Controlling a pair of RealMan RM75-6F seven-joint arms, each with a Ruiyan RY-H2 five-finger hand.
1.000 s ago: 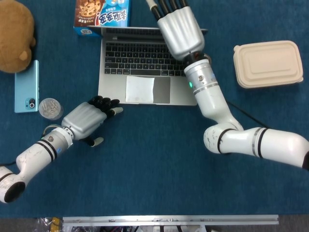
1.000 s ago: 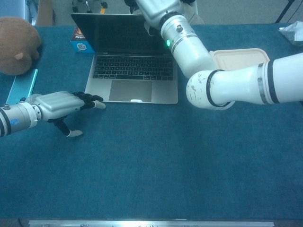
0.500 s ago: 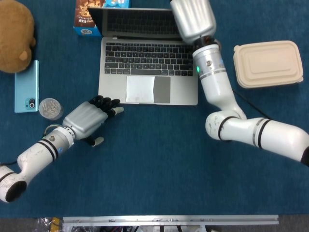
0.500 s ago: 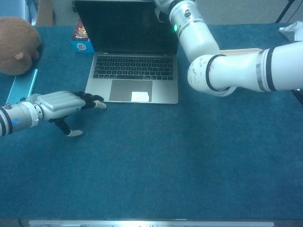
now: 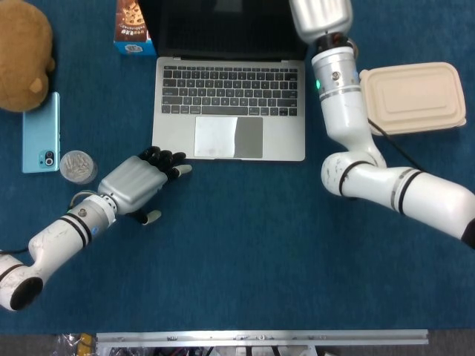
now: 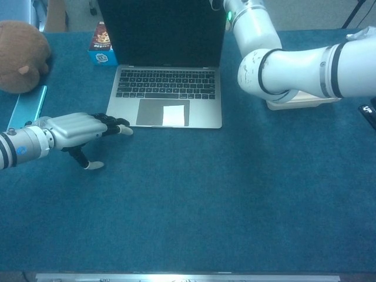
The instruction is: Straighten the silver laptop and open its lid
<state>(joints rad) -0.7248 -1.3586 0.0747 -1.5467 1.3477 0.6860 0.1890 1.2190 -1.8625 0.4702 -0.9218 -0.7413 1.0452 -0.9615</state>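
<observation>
I have the silver laptop [image 5: 228,104] sitting square on the blue tabletop [image 5: 245,252] toward the far edge, a little left of centre, its lid up and the dark screen [image 6: 161,32] standing nearly upright behind the keyboard. My left hand [image 5: 133,184] lies palm down on the cloth near the laptop's near left corner, fingers extended side by side with the dark fingertips [image 5: 165,157] just short of the laptop's front edge — I can't tell whether they touch it — and the thumb stuck out to the side; it holds nothing. My right arm [image 5: 349,126] reaches up past the laptop's right side, and only the back of the right hand [image 5: 320,16] shows at the top edge of the head view, so I cannot tell how its fingers lie or whether they hold the lid. Just right of that arm sits a beige lidded container [image 5: 413,96]. Along the left edge lie a light blue phone [image 5: 40,132] and a small round clear tub [image 5: 77,166], with a brown plush toy [image 5: 22,52] at the far left corner — and a snack box [image 5: 133,28] stands beside the screen's left edge.
</observation>
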